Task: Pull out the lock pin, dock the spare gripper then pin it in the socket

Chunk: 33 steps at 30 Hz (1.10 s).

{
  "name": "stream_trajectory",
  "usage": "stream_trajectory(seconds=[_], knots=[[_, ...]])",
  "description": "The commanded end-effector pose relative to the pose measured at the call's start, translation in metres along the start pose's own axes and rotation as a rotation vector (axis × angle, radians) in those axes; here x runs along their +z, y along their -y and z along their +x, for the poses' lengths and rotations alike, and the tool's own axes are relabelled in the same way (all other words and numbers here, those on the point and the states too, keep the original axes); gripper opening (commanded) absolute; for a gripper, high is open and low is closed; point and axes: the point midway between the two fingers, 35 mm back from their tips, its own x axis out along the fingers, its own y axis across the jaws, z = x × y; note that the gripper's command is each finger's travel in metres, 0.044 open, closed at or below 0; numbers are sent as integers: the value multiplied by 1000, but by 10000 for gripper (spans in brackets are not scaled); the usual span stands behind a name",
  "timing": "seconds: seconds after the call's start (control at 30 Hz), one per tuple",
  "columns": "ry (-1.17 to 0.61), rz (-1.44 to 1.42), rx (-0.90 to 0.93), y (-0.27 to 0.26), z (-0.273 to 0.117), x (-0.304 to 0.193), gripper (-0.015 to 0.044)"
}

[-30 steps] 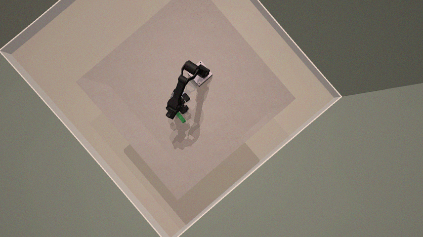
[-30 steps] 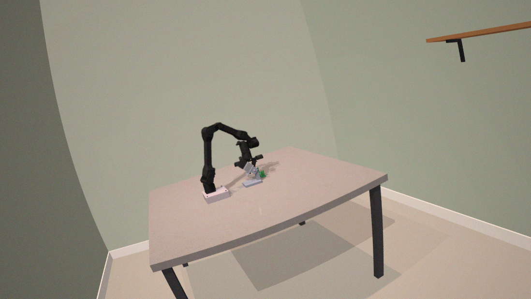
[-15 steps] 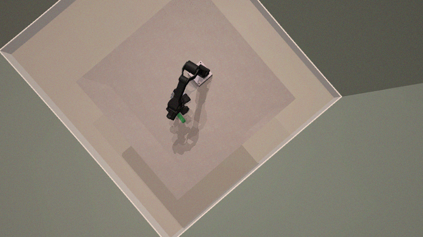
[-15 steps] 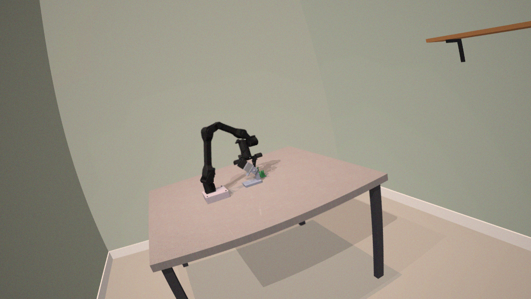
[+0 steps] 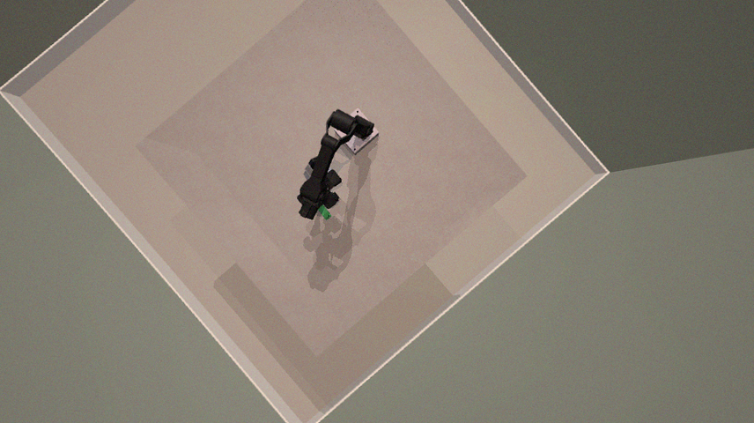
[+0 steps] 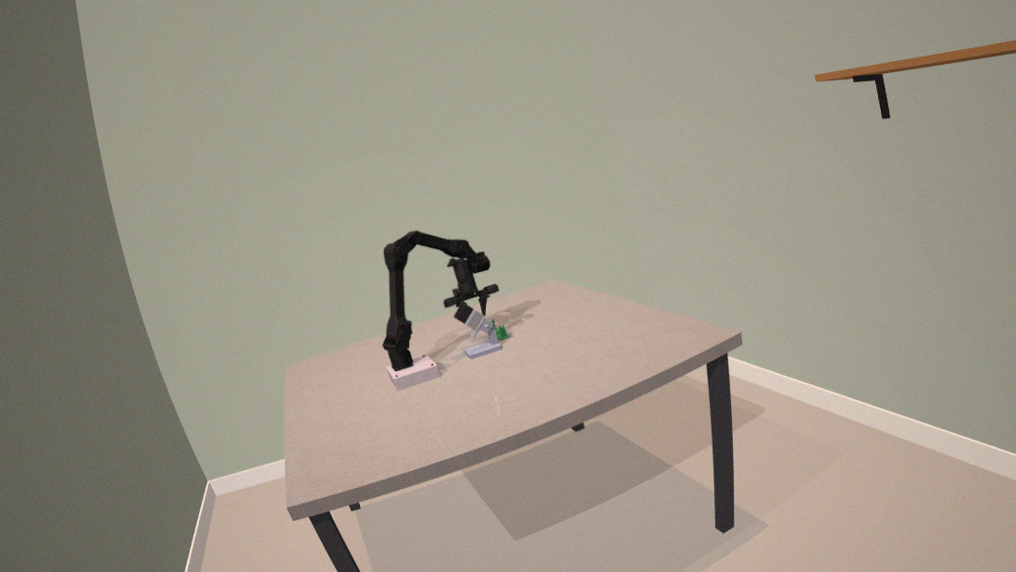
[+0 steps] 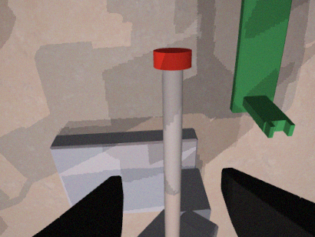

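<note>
My gripper [image 6: 476, 306] [image 7: 172, 177] stands partly open, one black finger on each side of the lock pin, with gaps on both sides. The pin [image 7: 173, 115] has a long pale grey shaft and a red head [image 7: 172, 61] at its upper end. Its other end runs out of the bottom of the wrist view, over the mount's dark grey parts; how it sits in the socket is hidden. The mount's pale base plate [image 6: 481, 351] [image 7: 92, 192] lies on the table, under a tilted grey and black part. A green piece [image 5: 325, 213] [image 6: 501, 332] [image 7: 261, 50], apparently the spare gripper, lies beside it.
The arm's pale base [image 5: 369, 137] [image 6: 417, 377] stands on the table [image 6: 639, 333], with the mount close in front of it. In the wrist view, a short forked green arm [image 7: 269, 112] sticks out near the right finger. A wall shelf [image 6: 923, 62] is far off.
</note>
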Motion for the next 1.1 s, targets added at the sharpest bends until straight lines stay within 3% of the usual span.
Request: stream_trajectory(seconds=[0.0, 0.63, 0.93, 1.07], knots=[[1, 1, 0, 0, -8, 4, 200], [-1, -7, -6, 1, -48, 19, 200], [-2, -7, -8, 1, -42, 16, 436], [-2, -7, -8, 1, -42, 16, 440]])
